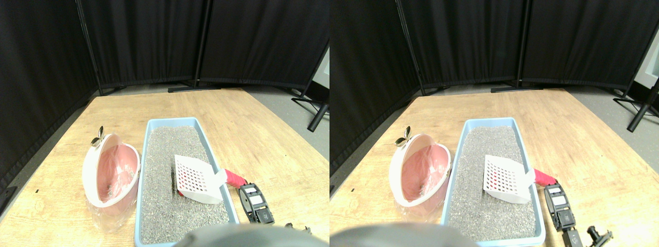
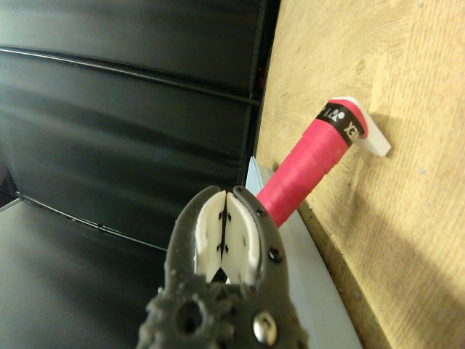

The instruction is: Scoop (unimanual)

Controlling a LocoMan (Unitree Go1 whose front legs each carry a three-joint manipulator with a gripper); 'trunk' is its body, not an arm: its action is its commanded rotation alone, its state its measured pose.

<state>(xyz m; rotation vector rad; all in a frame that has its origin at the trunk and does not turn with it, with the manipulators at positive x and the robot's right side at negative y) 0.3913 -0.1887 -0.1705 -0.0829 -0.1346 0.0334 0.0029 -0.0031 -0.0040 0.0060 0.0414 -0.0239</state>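
A white slotted scoop rests tilted in the blue litter tray, its head on the grey litter. Its red wrapped handle sticks out over the tray's right rim. My right gripper sits just in front of the handle's end, on the wooden board. In the wrist view the gripper is shut, its white pads pressed together with nothing between them. The red handle lies beyond the tips, apart from them. A pink bin with a clear liner leans to the left of the tray.
The tray and bin stand on a wooden board. Black curtain panels close off the back and left. A black stand leg reaches in at the far right. A metal clip sits on the bin's far rim.
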